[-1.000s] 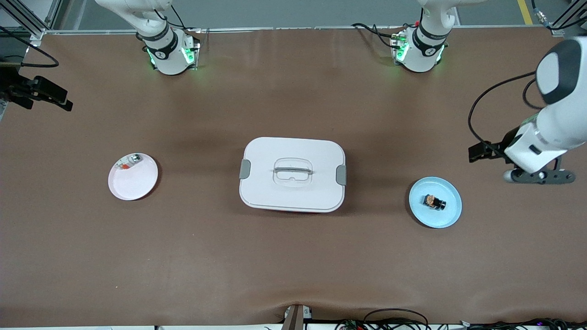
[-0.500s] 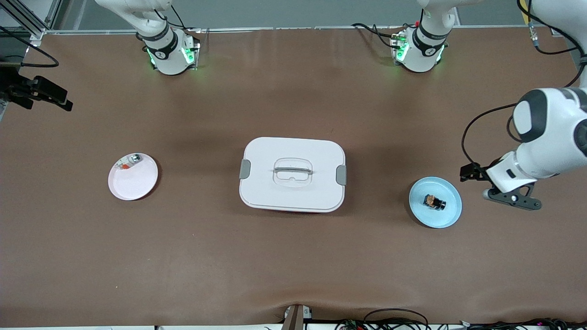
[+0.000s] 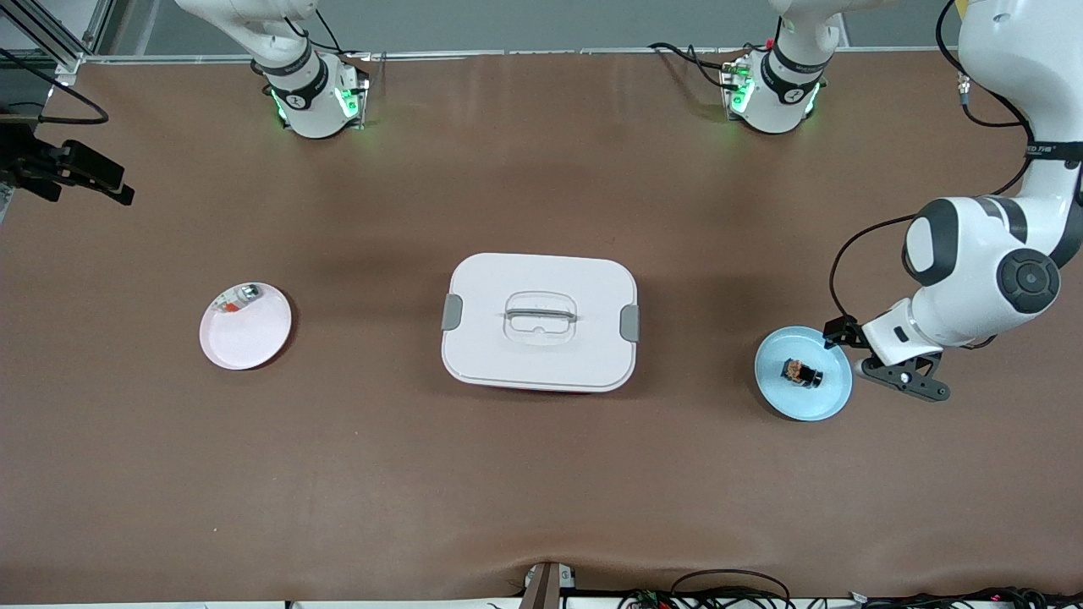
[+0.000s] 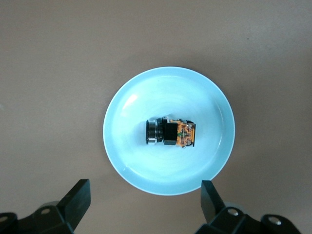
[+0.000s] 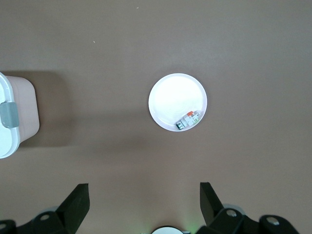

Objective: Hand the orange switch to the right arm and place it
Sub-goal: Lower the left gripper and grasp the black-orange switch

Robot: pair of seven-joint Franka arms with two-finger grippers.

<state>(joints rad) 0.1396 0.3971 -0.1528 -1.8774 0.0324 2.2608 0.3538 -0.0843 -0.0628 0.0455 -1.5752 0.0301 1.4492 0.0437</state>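
The orange switch [image 3: 801,372], a stubby black part with an orange-brown end, lies on its side in the middle of a light blue plate [image 3: 825,402]. In the left wrist view the orange switch [image 4: 171,133] sits on the blue plate [image 4: 126,161]. My left gripper [image 3: 901,379] hangs open and empty just off the plate's rim, toward the left arm's end of the table; the left gripper [image 4: 146,192] has nothing between its fingers. My right gripper [image 5: 144,195] is open and empty, high over the table; the right arm waits.
A white lidded box [image 3: 540,321] with grey latches stands mid-table. A pink plate [image 3: 245,338] holding a small pale part [image 3: 241,296] lies toward the right arm's end, also seen in the right wrist view as the pink plate [image 5: 168,95]. Cables run along the table's near edge.
My left arm has mainly come down near the blue plate, bringing its open gripper lower beside its rim. The right arm has not moved.
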